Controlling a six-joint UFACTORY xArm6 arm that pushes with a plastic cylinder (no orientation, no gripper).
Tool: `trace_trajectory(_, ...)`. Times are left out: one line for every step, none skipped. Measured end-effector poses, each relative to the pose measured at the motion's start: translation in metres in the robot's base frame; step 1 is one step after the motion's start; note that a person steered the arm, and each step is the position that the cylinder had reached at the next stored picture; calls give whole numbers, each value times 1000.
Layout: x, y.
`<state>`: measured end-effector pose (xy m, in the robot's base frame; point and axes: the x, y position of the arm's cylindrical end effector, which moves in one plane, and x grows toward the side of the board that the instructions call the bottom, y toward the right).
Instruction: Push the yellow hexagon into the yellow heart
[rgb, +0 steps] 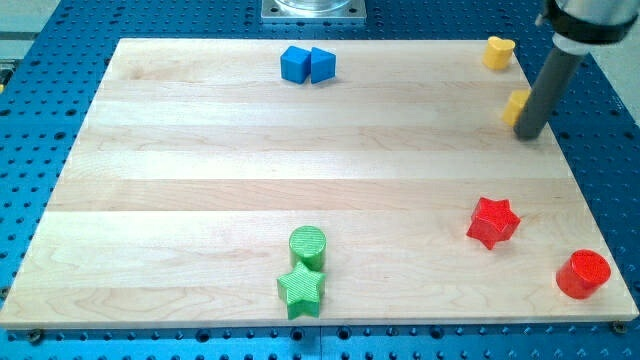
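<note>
- The board (200, 180) is pale wood with a faint grain running across it in long planks; it lies on a blue metal table (40, 330) dotted with rows of small holes.
- Near the view's top, left of centre, two blue blocks sit touching: a blue cube (294, 64) and, just to its right, a blue block (322, 65) with slanted faces whose exact shape I cannot tell.
- At the view's bottom, near the middle, a green cylinder (308, 245) stands upright with a ribbed round top; a green star (301, 289) touches it from below, its surface ridged in fine lines.
- Above the board's top edge a grey metal base (314, 10) shows, cut off by the frame.
- Further right, a red star (493, 221) lies flat, well apart from the green pair.
- In the top right corner of the board sits the yellow heart (499, 51), small and smooth.
- Below it, near the board's right edge, the yellow hexagon (516, 105) is partly hidden behind the rod – only its left part shows, so its shape is hard to make out. It stands apart from the heart.
- My tip (529, 135) – the lower end of a dark, round, smooth rod – rests against the hexagon's lower right side. There is no pincer here, so nothing opens or holds.
- A red cylinder (583, 273) stands at the bottom right corner, near the red star but not touching it.
</note>
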<state>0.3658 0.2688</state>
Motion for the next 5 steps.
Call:
trace_trajectory(-44,0)
trace_trajectory(-63,0)
trace_trajectory(-64,0)
trace_trajectory(-64,13)
trace_trajectory(-42,18)
